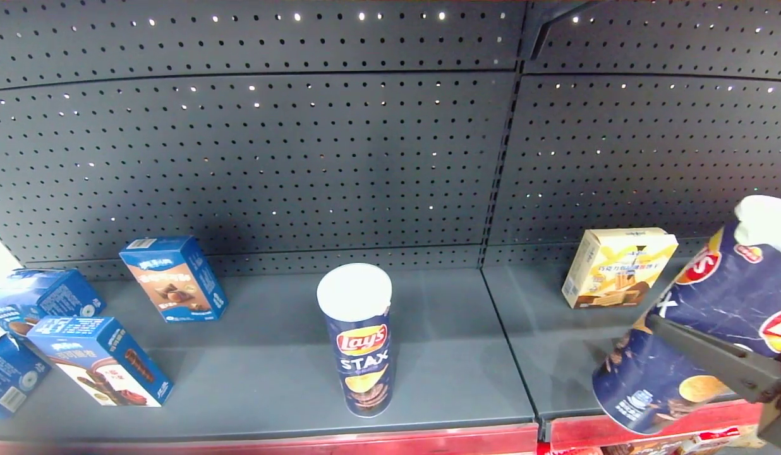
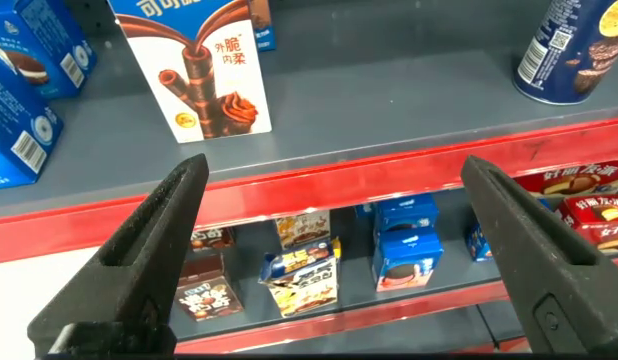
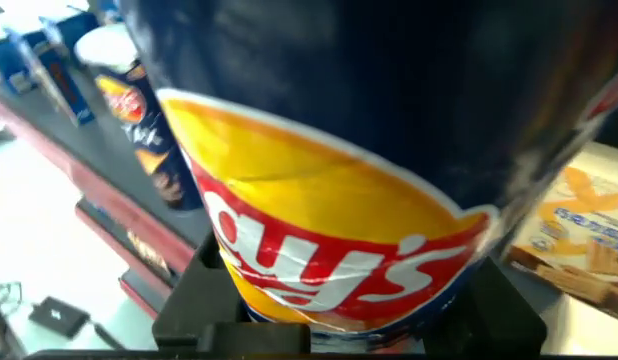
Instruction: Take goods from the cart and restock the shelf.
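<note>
A dark blue chips can [image 1: 725, 297] with a white lid hangs tilted over the front edge of the right shelf bay, and my right gripper [image 1: 681, 328] is shut on it. In the right wrist view the held can [image 3: 329, 200] looms close, with the right gripper [image 3: 339, 325] clamped around it. A second, identical can [image 1: 359, 341] stands upright mid-shelf. My left gripper [image 2: 334, 230] is open with nothing in it, in front of the shelf's red front edge [image 2: 319, 180], below a white chocolate-roll box [image 2: 204, 70].
Several blue snack boxes [image 1: 172, 278] stand at the shelf's left end. A yellow cracker box [image 1: 618, 268] stands at the back of the right bay, behind the held can. A lower shelf [image 2: 309, 275] holds more goods. Bare shelf lies between the upright can and the yellow box.
</note>
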Tool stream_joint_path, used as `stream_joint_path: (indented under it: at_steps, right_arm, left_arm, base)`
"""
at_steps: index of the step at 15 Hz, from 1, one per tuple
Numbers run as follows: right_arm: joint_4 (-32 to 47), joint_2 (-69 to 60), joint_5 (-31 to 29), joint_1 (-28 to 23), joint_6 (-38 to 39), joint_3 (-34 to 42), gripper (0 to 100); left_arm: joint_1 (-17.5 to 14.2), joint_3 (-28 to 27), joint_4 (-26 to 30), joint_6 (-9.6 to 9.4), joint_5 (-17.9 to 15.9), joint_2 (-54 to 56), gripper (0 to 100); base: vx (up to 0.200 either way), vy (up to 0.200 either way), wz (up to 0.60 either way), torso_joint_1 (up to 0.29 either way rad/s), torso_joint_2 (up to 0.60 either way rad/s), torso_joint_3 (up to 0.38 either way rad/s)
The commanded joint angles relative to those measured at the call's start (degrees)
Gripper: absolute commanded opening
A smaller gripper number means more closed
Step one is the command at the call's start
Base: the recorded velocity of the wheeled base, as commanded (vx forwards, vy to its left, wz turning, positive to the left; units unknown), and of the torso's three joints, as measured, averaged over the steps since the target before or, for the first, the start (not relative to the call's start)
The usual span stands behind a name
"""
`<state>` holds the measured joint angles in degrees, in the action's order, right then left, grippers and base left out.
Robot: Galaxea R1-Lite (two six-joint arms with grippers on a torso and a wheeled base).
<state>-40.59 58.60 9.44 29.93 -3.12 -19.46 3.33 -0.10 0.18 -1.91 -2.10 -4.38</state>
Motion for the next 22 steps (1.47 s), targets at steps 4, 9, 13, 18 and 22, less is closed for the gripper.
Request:
stream_joint_path:
  at_steps: [4,9,13,18,22]
  right_arm:
    - [-8.6,15.5,-2.2,3.3,2.9,-1.9,0]
    - [-13.8,26.3,-2.1,4.0,2.8,-10.8,0]
    - [-15.7,30.9,-3.0,3.9,2.0,-14.4,0]
    - [-15.9,35.4,-12.0,5.0,0.1,-18.2,0]
    - [-15.9,35.4,-11.6,5.9,0.0,-18.1,0]
  left_arm:
    - [0.0,0.0,0.0,-0.02,0.0,-0.2,100]
    - [0.0,0.0,0.0,-0.02,0.0,-0.2,100]
    - [0.0,0.0,0.0,-0.02,0.0,-0.2,100]
    - [0.0,0.0,0.0,-0.02,0.0,-0.2,100]
    - [0.0,0.0,0.0,-0.02,0.0,-0.2,100]
  base:
    - [0.000,0.000,0.00,0.000,0.00,0.000]
    - [0.000,0.000,0.00,0.000,0.00,0.000]
    - [0.000,0.000,0.00,0.000,0.00,0.000]
    - [0.000,0.000,0.00,0.000,0.00,0.000]
    - [0.000,0.000,0.30,0.000,0.00,0.002]
